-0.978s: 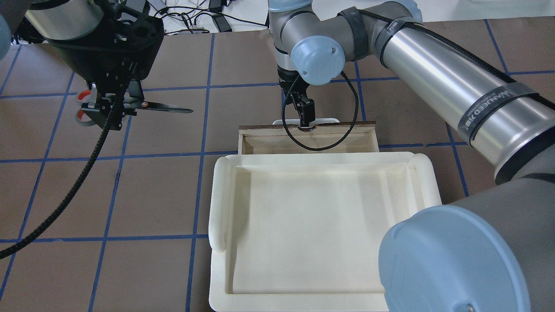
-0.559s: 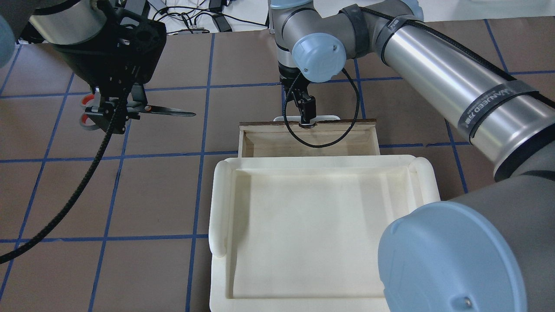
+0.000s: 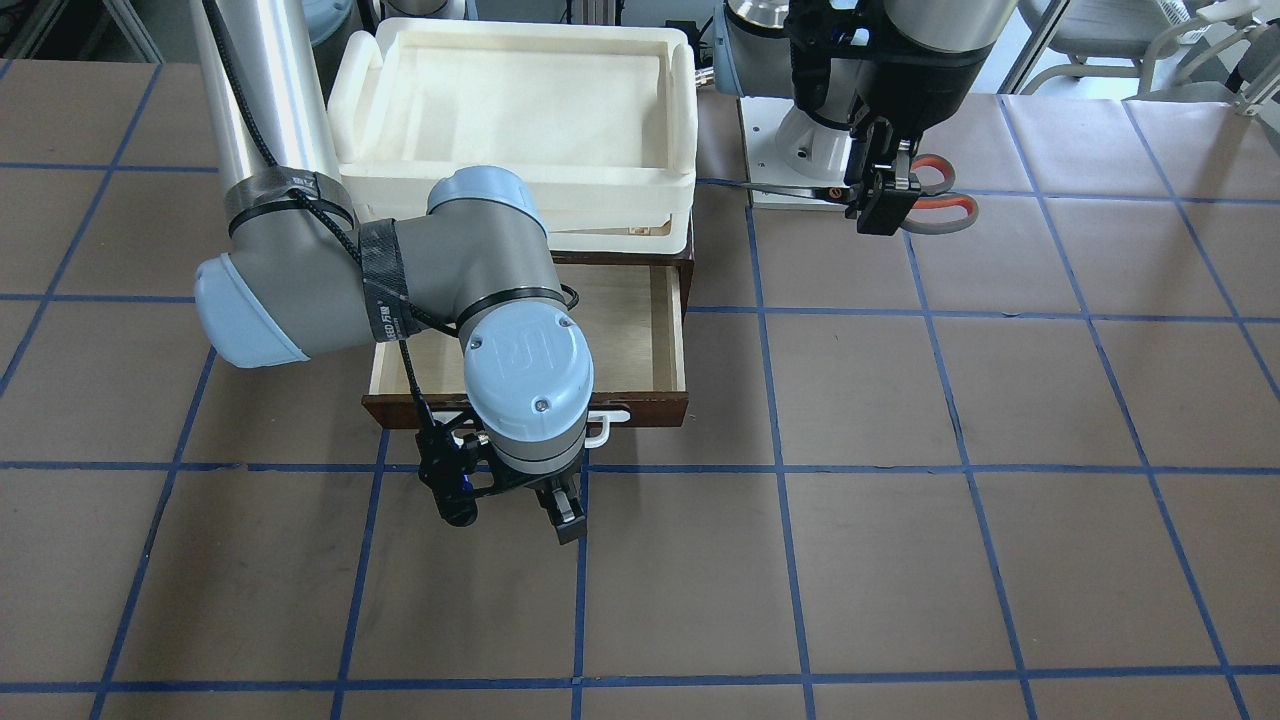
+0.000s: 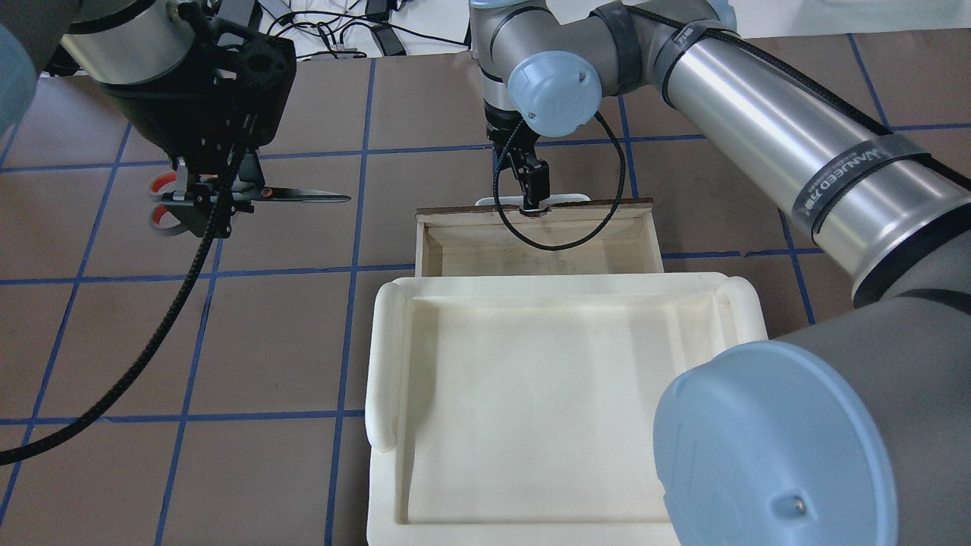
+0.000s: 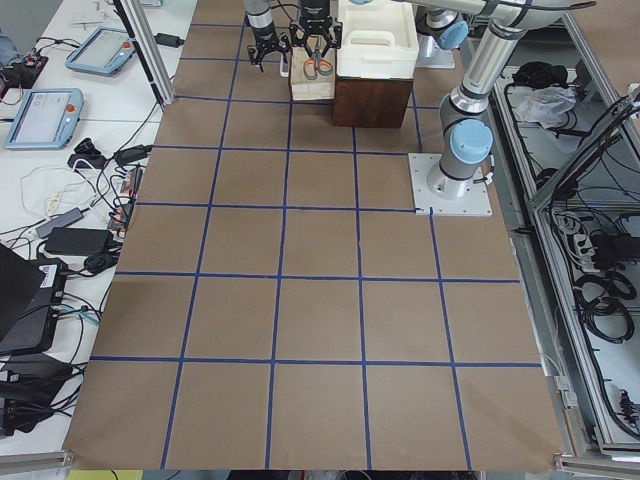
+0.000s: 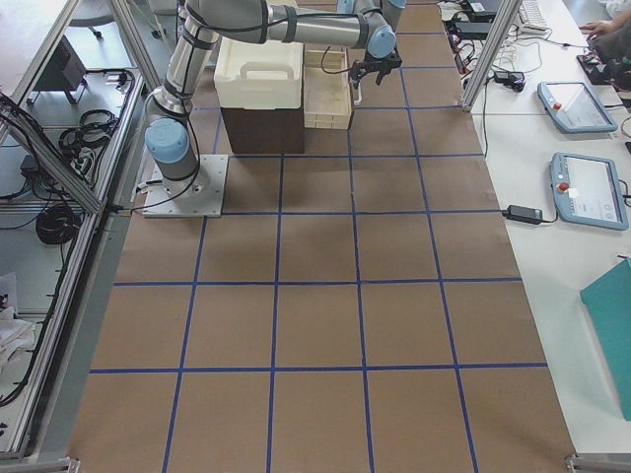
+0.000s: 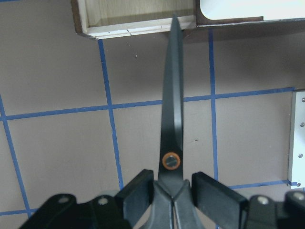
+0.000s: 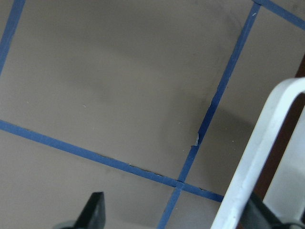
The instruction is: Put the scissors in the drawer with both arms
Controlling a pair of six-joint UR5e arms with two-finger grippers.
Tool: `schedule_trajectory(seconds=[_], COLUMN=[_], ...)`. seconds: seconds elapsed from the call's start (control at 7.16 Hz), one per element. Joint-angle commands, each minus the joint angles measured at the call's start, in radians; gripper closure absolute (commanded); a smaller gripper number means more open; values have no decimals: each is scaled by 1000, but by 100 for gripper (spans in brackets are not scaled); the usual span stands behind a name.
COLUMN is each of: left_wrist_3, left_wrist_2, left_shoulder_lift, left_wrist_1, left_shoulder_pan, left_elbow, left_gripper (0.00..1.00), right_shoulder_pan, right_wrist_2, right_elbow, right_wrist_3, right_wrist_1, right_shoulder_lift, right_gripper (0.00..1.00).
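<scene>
**Holding scissors beside an open drawer**

Your left gripper is clamped on the scissors just behind the orange pivot screw and holds them level above the brown table. The dark blades are together and point toward the drawer. Their tip stops short of its near side wall, and the grey handles with orange-red loops stick out behind the fingers.

The drawer is pulled out from the dark chest, showing its pale plywood inside. A cream-white foam tray sits on top of the chest.

Your right gripper reaches down at the drawer's front, at the white bar handle. In the right wrist view its fingers stand apart, with the handle lying against one of them.
</scene>
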Motion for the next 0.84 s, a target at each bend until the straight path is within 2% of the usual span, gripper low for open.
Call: schedule_trajectory(seconds=[0.0, 0.7], left_wrist_3=[-1, -79], left_wrist_2=[-1, -1], left_shoulder_lift=[-4, -8], left_wrist_1=[0, 2], left_shoulder_pan=[0, 0], left_elbow=[-1, -13], left_gripper=[73, 73], right_shoulder_pan=[-9, -15], right_wrist_2=[0, 6], right_elbow=[-2, -39], right_wrist_3=[-11, -14], right_wrist_1=[-19, -23], right_shoulder_lift=[14, 28], right_gripper=[0, 0])
